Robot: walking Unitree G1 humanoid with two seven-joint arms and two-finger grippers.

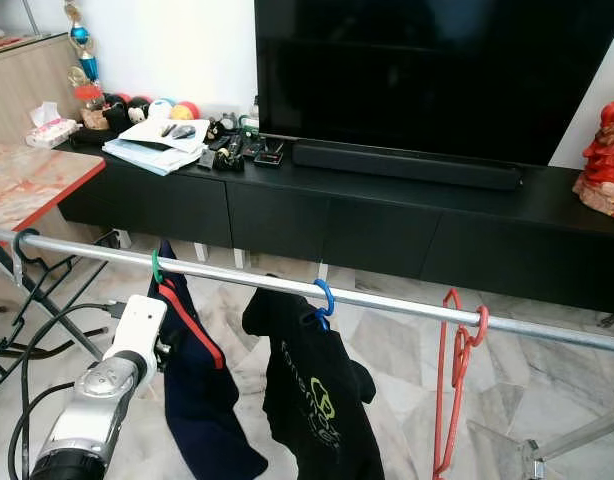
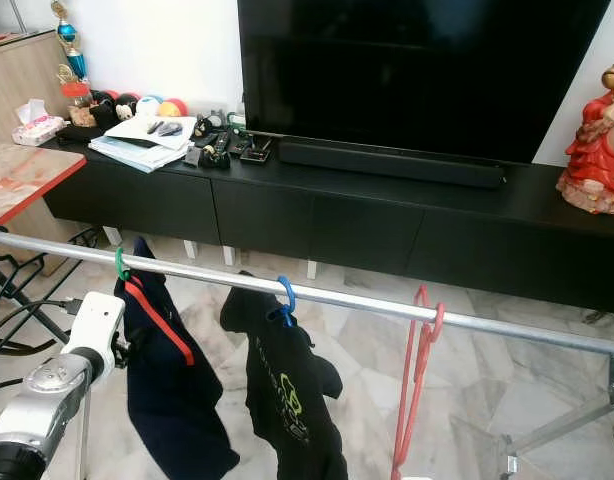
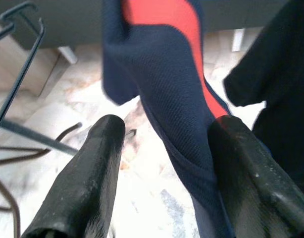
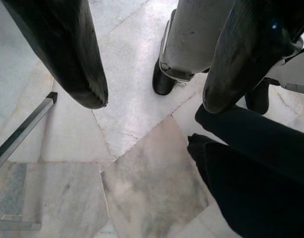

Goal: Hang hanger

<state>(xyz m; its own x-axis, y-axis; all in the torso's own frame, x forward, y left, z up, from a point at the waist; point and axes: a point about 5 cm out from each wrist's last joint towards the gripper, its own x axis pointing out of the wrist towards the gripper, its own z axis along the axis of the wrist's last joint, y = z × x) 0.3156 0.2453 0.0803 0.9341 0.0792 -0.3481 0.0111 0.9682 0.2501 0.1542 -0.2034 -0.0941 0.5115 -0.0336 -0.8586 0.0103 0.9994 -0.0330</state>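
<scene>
My left end effector [image 3: 164, 163] is spread open around the navy garment [image 1: 202, 390] on the green-hooked hanger [image 1: 157, 266], already on the metal rail [image 1: 387, 300]; its frame is mostly hidden by cloth. My right end effector [image 4: 152, 99] hangs open, empty, over the marble floor [image 4: 142, 188].

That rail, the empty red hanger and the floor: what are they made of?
Rail: looks like bare metal tube, silvery with a shiny streak along it.
Red hanger: probably plastic or coated wire; thin, glossy, evenly coloured.
Floor: seems polished marble, pale veined slabs in irregular pieces with dark joints.
</scene>
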